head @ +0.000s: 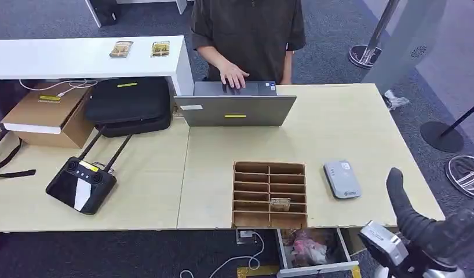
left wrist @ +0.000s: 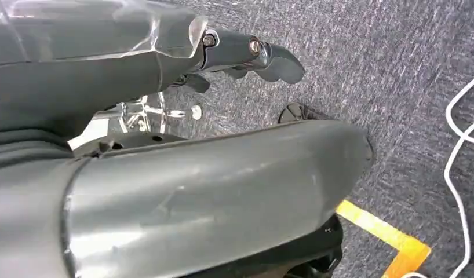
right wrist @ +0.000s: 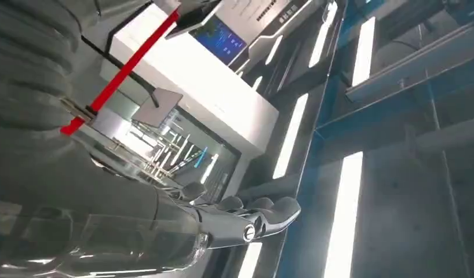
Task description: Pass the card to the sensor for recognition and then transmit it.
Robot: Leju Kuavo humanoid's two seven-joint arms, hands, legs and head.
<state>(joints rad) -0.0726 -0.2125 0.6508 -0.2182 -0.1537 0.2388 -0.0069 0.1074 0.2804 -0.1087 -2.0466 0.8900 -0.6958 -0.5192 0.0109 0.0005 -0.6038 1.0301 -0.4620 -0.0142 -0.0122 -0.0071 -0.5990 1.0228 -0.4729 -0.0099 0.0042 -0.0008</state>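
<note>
A wooden slotted card rack (head: 269, 194) stands near the table's front edge, with a small card (head: 280, 204) lying in one of its lower right slots. The flat grey sensor (head: 342, 179) lies just right of the rack. My right hand (head: 411, 217) is raised past the table's front right corner, below and right of the sensor, thumb pointing up. In the right wrist view its fingers (right wrist: 252, 217) stretch out straight against the ceiling, holding nothing. My left hand (left wrist: 246, 55) hangs over the grey carpet with its fingers loosely extended and nothing in them.
A person stands behind the table with a hand (head: 233, 75) on a grey laptop (head: 234, 110). A black remote controller (head: 81, 182), a black bag (head: 129, 104) and a cardboard box (head: 46, 116) occupy the left side. An open drawer (head: 313, 249) juts out under the table's front edge.
</note>
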